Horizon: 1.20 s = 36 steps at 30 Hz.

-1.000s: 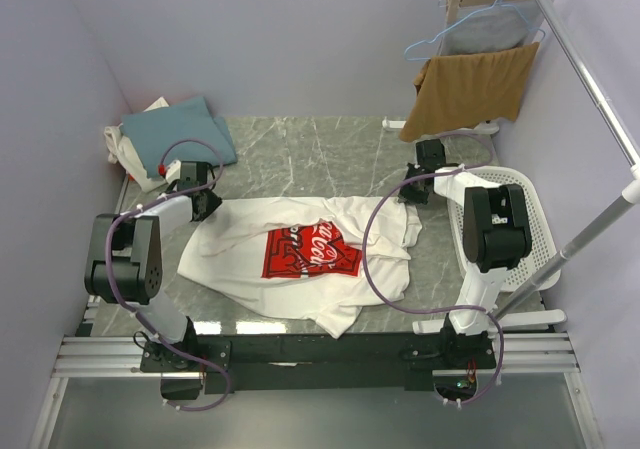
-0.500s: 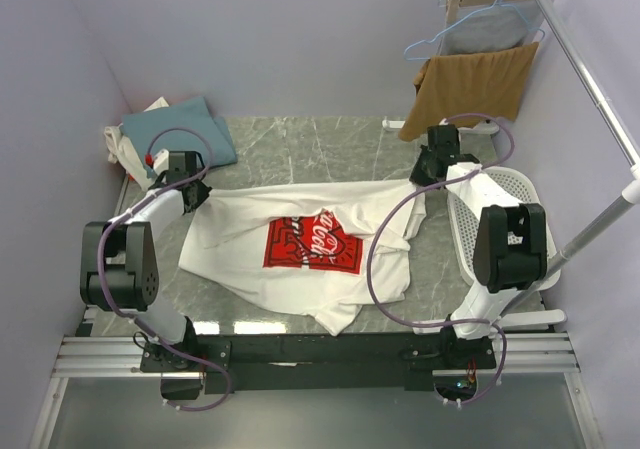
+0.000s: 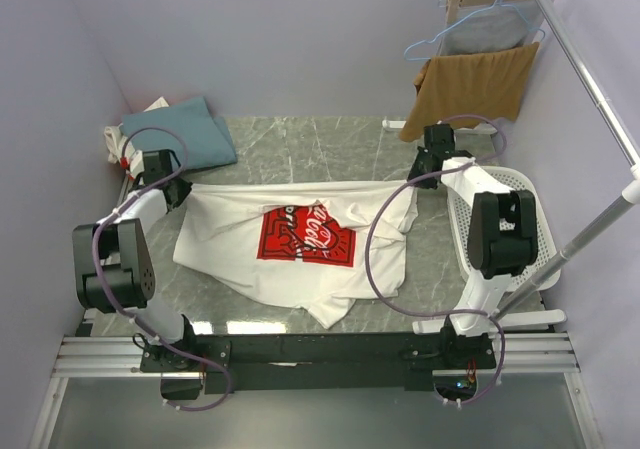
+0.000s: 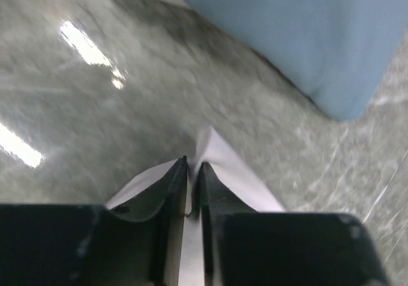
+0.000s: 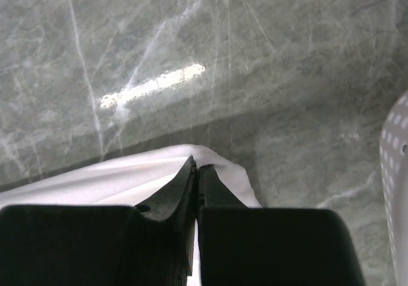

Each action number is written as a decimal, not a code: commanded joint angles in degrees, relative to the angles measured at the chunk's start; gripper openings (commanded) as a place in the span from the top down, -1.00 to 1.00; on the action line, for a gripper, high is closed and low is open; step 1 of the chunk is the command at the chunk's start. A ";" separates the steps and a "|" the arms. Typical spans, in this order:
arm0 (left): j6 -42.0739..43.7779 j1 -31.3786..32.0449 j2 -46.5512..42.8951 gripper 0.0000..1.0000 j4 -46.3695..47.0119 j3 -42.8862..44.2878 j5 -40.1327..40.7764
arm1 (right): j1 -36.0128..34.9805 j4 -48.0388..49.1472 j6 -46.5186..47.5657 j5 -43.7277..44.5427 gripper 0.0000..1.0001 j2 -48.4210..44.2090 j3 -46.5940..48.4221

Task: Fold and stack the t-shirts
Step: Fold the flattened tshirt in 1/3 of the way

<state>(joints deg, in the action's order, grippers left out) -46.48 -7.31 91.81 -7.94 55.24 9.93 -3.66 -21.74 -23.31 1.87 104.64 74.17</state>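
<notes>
Left gripper [image 3: 172,191] holds up the far left corner of the white t-shirt [image 3: 265,279]. Its wrist view has both fingers nearly together with a thin fold of white cloth between the tips [image 4: 193,165]. Right gripper [image 3: 428,175] is at the shirt's far right corner, jaws shut tight on a small peak of the same cloth [image 5: 196,165].

The shirt's far edge runs as a straight, taut line from one gripper to the other. The rest of the shirt is spread on the marble table [image 3: 300,149] and sags toward the arm bases, with wrinkles and a loose point at the near edge. Its red print [image 3: 305,237] faces up at about the middle of the shirt, slightly tilted. The right arm's purple cable [image 3: 372,259] loops over the shirt's right part.

Teal t-shirt [image 3: 185,134] lies folded beyond the white shirt's far left corner, apart from it. The left wrist view shows a strip of bare marble between the two. Off-white t-shirt [image 3: 116,147] is bunched just left of the teal one, partly under it.

White basket [image 3: 535,239] stands to the right of the shirt. Beyond the shirt's far right corner, a tan cloth [image 3: 475,89] hangs on a rack, with a grey garment [image 3: 480,31] on a blue hanger behind it.
</notes>
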 commanded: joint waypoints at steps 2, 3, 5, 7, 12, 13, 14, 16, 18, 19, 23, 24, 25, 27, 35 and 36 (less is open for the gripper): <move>0.16 -5.35 3.11 0.23 7.50 3.46 -2.98 | 1.99 0.99 0.28 5.34 1.00 3.02 5.02; 0.07 -5.35 3.11 0.08 9.07 3.38 -6.04 | 1.90 0.82 0.28 4.99 1.00 3.37 5.98; -0.98 -4.99 1.63 -0.09 12.58 1.02 -8.52 | 1.99 0.99 0.46 3.68 1.00 4.17 6.51; -1.68 -4.29 0.31 -0.15 13.66 -1.53 -10.71 | 1.99 0.82 0.55 3.41 1.00 4.87 7.30; -1.51 0.71 -3.48 -0.22 10.58 -4.17 -10.28 | 1.90 0.91 0.81 2.27 1.00 5.57 7.39; -1.86 1.24 -3.83 -0.25 10.84 -5.40 -11.33 | 1.99 1.08 0.81 2.00 1.00 5.66 7.13; -2.82 2.03 -4.18 -0.25 11.02 -5.93 -11.95 | 1.99 1.17 0.81 1.74 1.00 5.58 7.04; -3.62 2.39 -4.36 -0.29 11.54 -8.21 -13.26 | 1.99 1.43 0.81 1.21 0.99 5.57 6.51; -4.14 2.83 -5.06 -0.30 11.46 -9.71 -12.14 | 1.99 1.70 0.99 0.77 1.00 5.31 6.08; -4.23 2.83 -5.32 -0.32 11.55 -11.28 -11.87 | 1.90 1.70 0.90 0.68 0.99 5.22 5.81; -4.32 3.09 -7.95 -0.35 10.67 -14.72 -10.11 | 1.99 2.05 0.90 0.33 0.99 4.70 5.02; -4.32 3.18 -8.57 -0.39 10.76 -15.42 -10.11 | 1.99 2.05 0.90 0.15 0.99 4.52 4.93; -4.32 3.09 -8.93 -0.41 11.11 -16.47 -10.11 | 1.99 2.14 0.99 -0.02 0.99 4.43 4.76; -4.15 3.18 -9.54 -0.42 11.20 -16.75 -10.11 | 1.99 2.22 0.90 -0.37 0.99 4.52 4.76; -4.41 3.27 -4.10 -0.31 14.01 -15.34 -11.43 | 1.99 2.05 1.07 -0.55 0.99 4.52 4.67; -4.41 3.36 -3.40 -0.27 14.27 -14.64 -11.86 | 1.99 1.96 1.07 -0.55 0.99 4.43 4.58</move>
<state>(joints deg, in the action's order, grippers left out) -50.46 -4.29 85.65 3.33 38.59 -1.08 -2.04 -21.06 -23.00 1.32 110.08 79.07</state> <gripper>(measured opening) 0.664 0.020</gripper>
